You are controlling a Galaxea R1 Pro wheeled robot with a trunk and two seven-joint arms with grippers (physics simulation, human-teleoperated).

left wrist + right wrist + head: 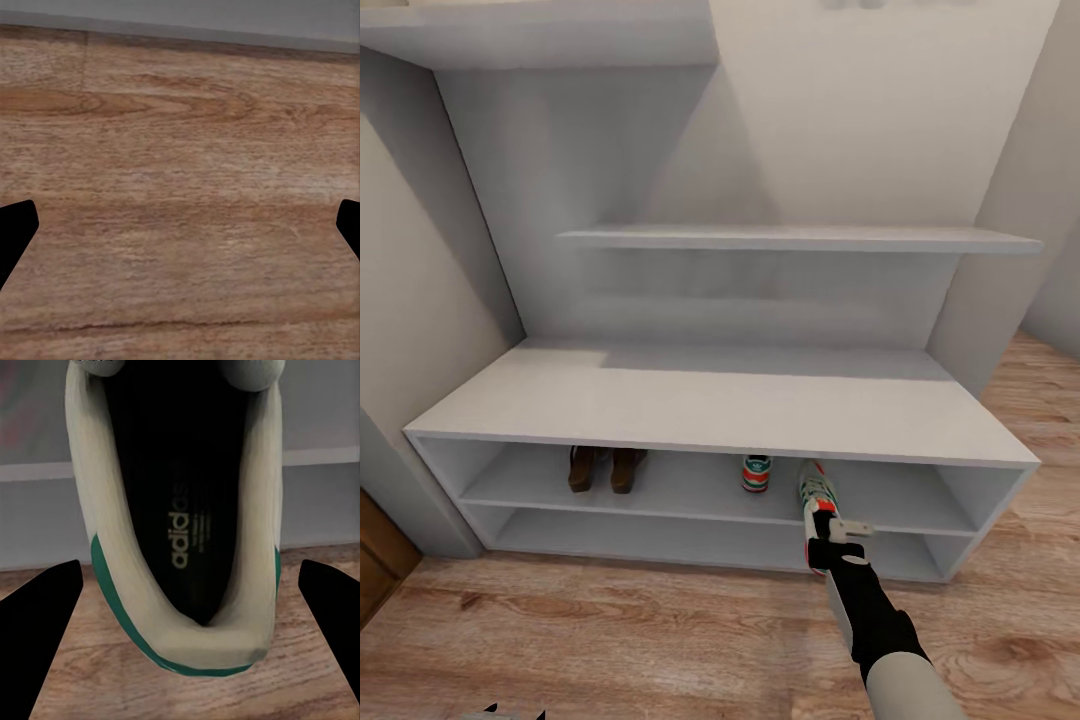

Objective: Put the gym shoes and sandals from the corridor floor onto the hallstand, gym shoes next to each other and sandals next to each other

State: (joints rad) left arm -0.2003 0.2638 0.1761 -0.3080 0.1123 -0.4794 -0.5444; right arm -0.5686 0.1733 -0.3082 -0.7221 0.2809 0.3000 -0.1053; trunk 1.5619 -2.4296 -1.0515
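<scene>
Now, right gripper (pixel 832 532): fingers spread wide at the second gym shoe (pixel 815 492), grip on it unclear.
First gym shoe (pixel 756 473): upper shelf of hallstand (pixel 720 400).
Sandals (pixel 600 468): same shelf, side by side.
Left gripper (pixel 180 225): open over corridor floor (pixel 180 150).

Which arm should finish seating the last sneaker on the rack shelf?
Right. The right gripper is at the heel of the second gym shoe, whose toe reaches onto the rack's upper shelf beside the first gym shoe. The left gripper faces bare corridor floor.
</scene>
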